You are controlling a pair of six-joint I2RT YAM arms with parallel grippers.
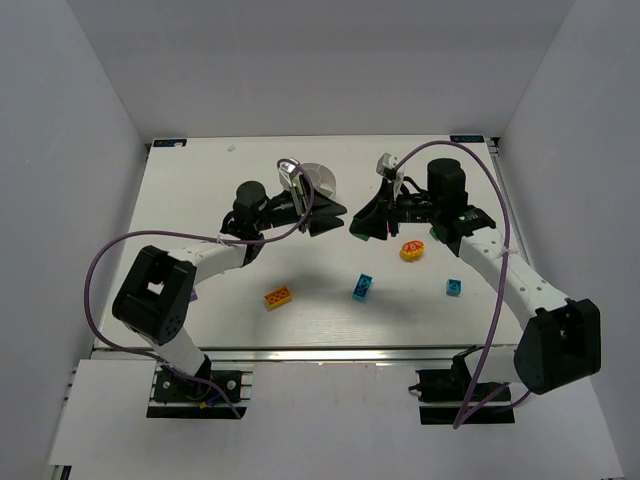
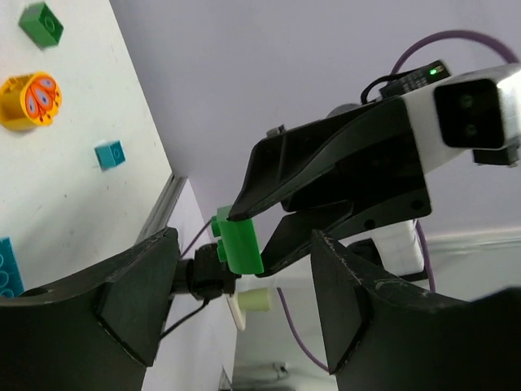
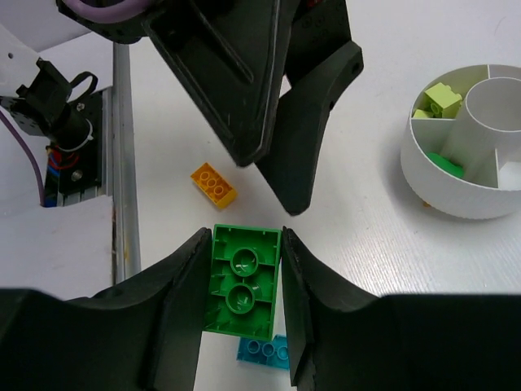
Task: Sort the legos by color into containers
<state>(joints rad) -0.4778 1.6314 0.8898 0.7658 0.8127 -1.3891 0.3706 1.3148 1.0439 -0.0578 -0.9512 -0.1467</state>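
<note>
A green brick (image 3: 242, 281) sits clamped between the fingers of my right gripper (image 3: 244, 238), underside towards the camera, above the table. My left gripper (image 2: 244, 318) faces it, tips almost meeting, with jaws wide open and empty. In the left wrist view the same green brick (image 2: 241, 244) shows in the right gripper's black jaws just beyond my own fingertips. Both grippers hang mid-table in front of the white bowl (image 1: 322, 178). In its compartments (image 3: 464, 195) lie a lime brick (image 3: 440, 99) and a green one (image 3: 444, 163).
On the table lie an orange brick (image 1: 278, 297), a cyan brick (image 1: 362, 287), a small cyan brick (image 1: 454, 288), a round yellow-orange piece (image 1: 411, 250) and a small green brick (image 2: 41, 23). The aluminium rail (image 3: 122, 163) runs along the near edge.
</note>
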